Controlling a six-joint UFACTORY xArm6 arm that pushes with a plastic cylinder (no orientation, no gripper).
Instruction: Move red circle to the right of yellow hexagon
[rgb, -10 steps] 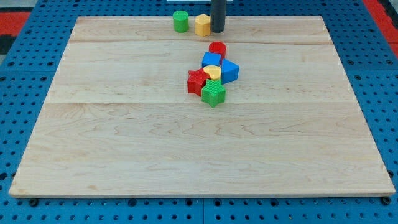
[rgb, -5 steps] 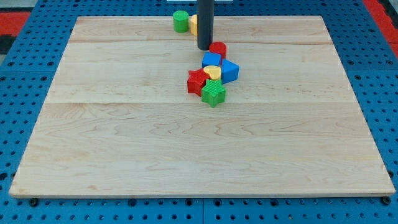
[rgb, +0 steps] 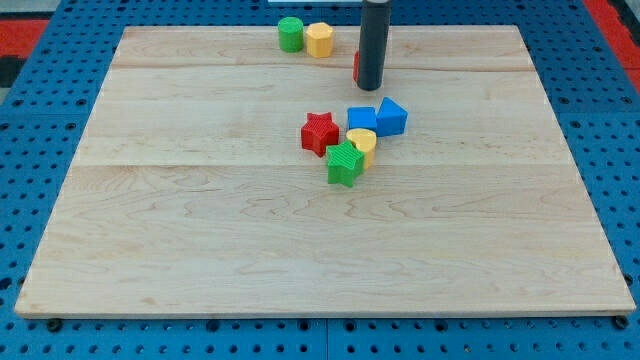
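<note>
Wooden boards, pale and glued side by side, made up the bench (rgb: 200, 260), which sat on a blue pegboard (rgb: 30, 200). Taking the yellow hexagon (rgb: 319, 40) as the landmark, near the view's top edge of the bench: a green cylinder (rgb: 290, 34) stood just to the view's left of it, close beside it, though I could not tell whether they touched. The dark rod (rgb: 372, 40) came down to the view's right of the hexagon and a little toward the view's bottom, and my tip (rgb: 370, 86) rested on the wood there, apart from the hexagon. No pincer was fitted, so there was nothing wide or narrow to report.

The red circle (rgb: 356, 67) was almost wholly hidden behind the rod; only a red sliver showed at the rod's left edge, just above the tip. That placed it to the view's right of the hexagon and slightly lower.

Well below the hexagon lay a loose cluster. A red star (rgb: 319, 132) sat on its left side. A blue block (rgb: 361, 119) and a second blue block (rgb: 391, 116) lay to the right, side by side. A small yellow block (rgb: 363, 142) nestled under the first blue one, and a green star (rgb: 344, 163) touched it at the lower left.
</note>
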